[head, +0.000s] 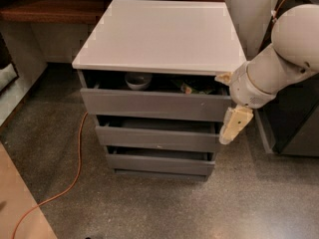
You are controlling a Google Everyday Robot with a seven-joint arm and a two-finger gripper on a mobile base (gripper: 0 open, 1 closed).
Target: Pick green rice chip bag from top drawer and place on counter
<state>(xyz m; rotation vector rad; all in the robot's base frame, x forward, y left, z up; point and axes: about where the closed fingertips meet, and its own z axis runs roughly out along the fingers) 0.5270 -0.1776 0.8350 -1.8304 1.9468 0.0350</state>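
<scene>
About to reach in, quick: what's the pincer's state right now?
The pincer: open; it hangs outside the top drawer, by its right front corner.
</scene>
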